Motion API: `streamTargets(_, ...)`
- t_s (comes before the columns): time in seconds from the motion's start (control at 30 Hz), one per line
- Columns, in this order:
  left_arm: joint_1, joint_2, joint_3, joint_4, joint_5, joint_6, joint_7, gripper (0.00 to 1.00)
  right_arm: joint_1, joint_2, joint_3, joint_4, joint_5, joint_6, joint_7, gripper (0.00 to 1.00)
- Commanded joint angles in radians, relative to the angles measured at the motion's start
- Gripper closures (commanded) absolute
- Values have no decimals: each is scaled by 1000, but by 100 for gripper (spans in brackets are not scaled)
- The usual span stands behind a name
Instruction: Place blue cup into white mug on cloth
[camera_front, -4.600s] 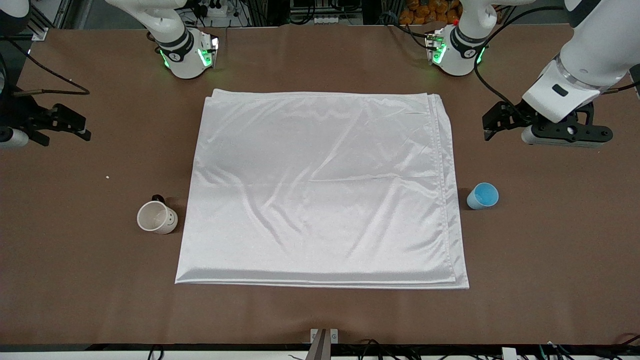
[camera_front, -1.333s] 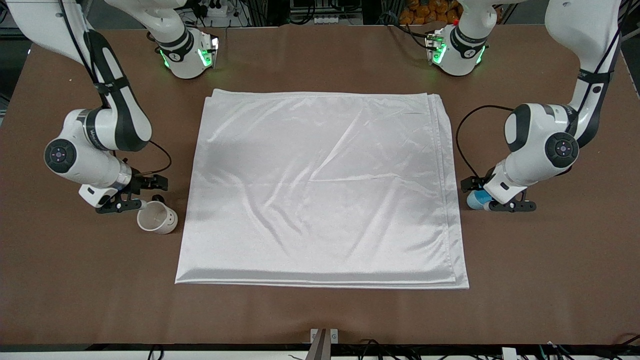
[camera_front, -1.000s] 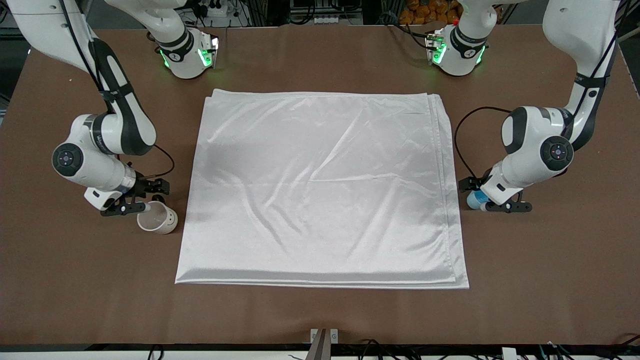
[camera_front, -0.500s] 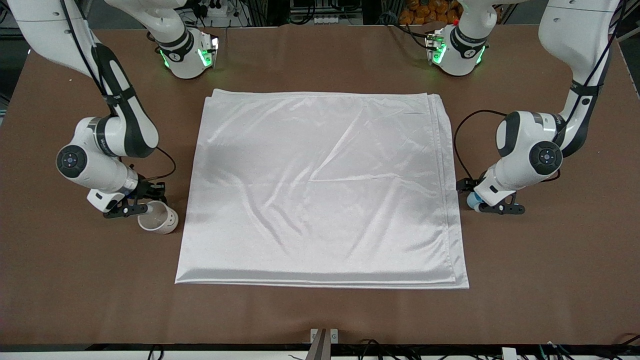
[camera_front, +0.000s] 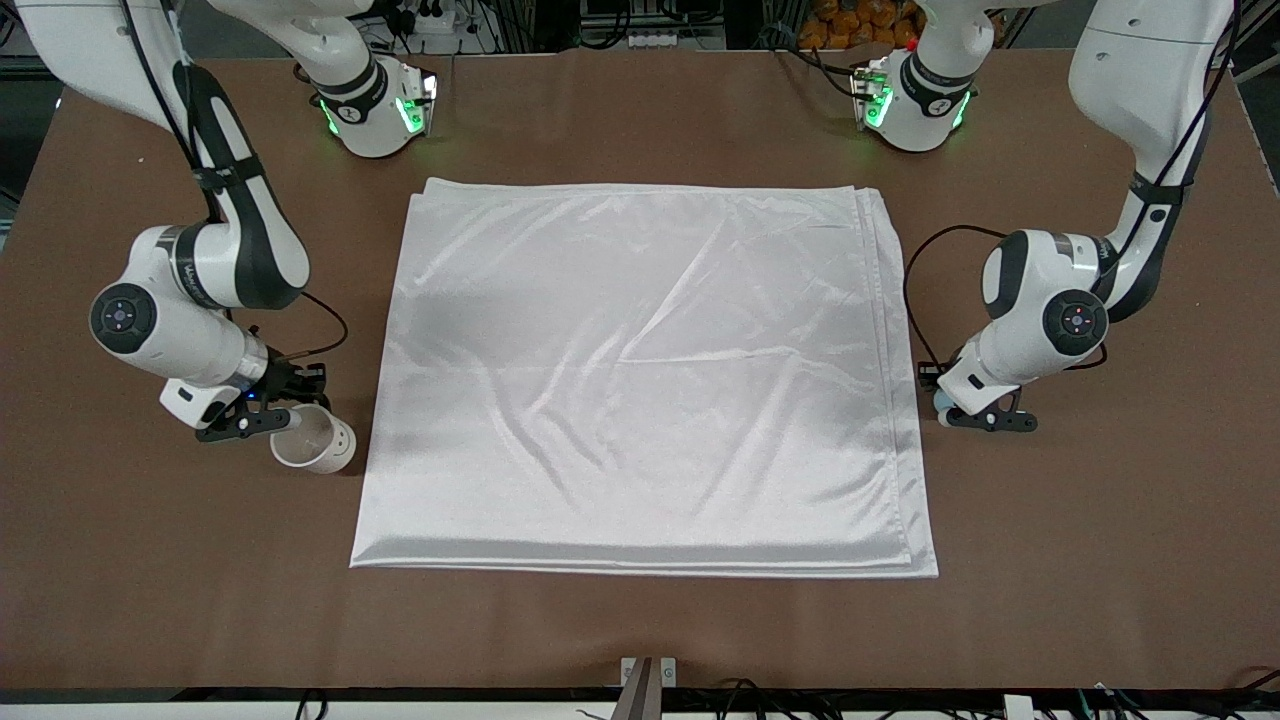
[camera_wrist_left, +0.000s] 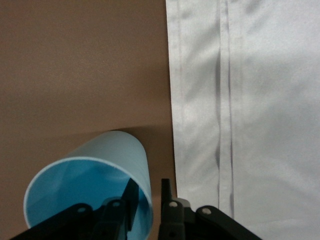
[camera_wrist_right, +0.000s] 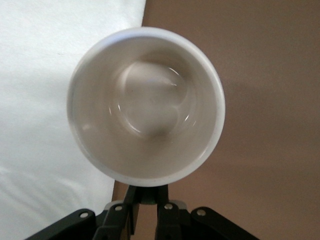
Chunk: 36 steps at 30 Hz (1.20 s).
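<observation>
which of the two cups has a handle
The white mug, beside the cloth toward the right arm's end of the table; the right gripper pinches its handle. The blue cup, at the left gripper, is plain and handleless.

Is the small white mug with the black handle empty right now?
Empty. The right wrist view looks straight into the small off-white mug and shows only its bare glossy bottom. The light-blue tapered cup is apart, at the left gripper.
</observation>
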Motion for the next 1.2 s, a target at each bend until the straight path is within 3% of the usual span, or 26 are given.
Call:
streamTargets(0.0, 5, 8, -5, 13, 37, 8, 9, 100, 37, -20, 4, 77, -6, -105, 9, 100)
streamTargets(0.33, 5, -5, -5, 20, 37, 1, 12, 100, 126, -19, 15, 129, -3, -137, 143, 100)
streamTargets(0.67, 9, -70, -3, 30, 37, -15, 9, 100, 327, -2, 13, 187, -4, -142, 469, 100)
streamTargets(0.9, 17, -112, -2, 79, 37, -72, 11, 100, 463, 76, 13, 262, -3, -134, 661, 100)
streamTargets(1.17, 28, -140, 0, 155, 37, -151, 12, 100, 582, 191, 13, 396, -3, -132, 738, 100)
